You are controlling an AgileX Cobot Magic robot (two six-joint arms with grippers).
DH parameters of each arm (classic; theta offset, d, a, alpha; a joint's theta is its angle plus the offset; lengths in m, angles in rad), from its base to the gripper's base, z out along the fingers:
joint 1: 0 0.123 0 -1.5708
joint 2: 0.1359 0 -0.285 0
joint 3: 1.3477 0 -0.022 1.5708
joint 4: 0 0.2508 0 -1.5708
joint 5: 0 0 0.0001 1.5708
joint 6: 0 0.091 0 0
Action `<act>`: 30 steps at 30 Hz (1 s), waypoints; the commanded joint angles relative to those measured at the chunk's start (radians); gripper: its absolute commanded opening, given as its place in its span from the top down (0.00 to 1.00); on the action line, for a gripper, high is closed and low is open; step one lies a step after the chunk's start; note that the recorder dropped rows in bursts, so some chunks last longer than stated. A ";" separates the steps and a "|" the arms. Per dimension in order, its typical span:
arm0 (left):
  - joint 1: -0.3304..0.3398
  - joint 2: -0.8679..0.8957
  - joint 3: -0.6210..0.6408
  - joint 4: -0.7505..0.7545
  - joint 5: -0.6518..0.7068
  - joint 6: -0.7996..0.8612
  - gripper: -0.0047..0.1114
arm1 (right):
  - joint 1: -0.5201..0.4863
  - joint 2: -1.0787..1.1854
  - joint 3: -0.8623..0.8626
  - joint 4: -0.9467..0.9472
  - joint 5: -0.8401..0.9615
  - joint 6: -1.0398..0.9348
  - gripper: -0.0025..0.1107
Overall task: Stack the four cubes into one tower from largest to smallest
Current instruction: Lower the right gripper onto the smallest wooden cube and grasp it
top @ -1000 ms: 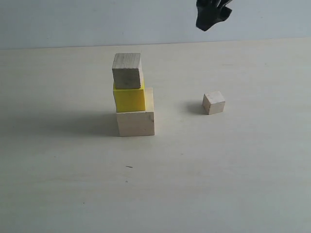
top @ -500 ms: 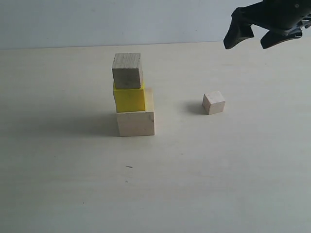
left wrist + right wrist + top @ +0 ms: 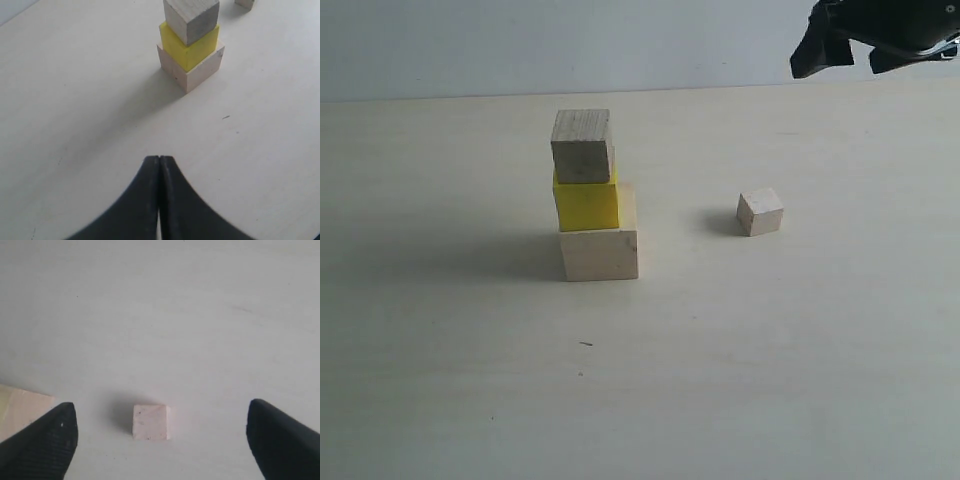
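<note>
The small cube (image 3: 760, 212) sits alone on the table (image 3: 770, 380), at 3 o'clock from the tower and well apart from it. It is the one piece left to place. Three are piled: large cube (image 3: 599, 250) at the bottom, then the yellow cube (image 3: 586, 202), and the medium cube (image 3: 582, 146) on top. The right hand (image 3: 840, 65) hangs high at about 1 o'clock from the small cube, fingers wide apart and empty. The left hand (image 3: 159, 170) faces the tower from a distance, fingers pressed together on nothing.

Bright diffuse light; tower (image 3: 586, 205) casts soft leftward shadow.
</note>
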 commanded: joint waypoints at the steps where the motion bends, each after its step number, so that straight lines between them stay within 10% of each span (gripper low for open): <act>1: -0.003 0.000 0.001 0.000 -0.008 0.000 0.96 | 0.006 0.063 0.001 0.024 0.039 0.062 0.23; 9: -0.003 0.000 0.001 -0.002 -0.017 0.000 0.96 | 0.134 0.186 -0.101 -0.120 0.095 0.064 0.40; 30: -0.003 0.000 0.001 -0.005 -0.005 0.000 0.96 | 0.144 0.364 -0.169 -0.190 0.152 0.245 0.33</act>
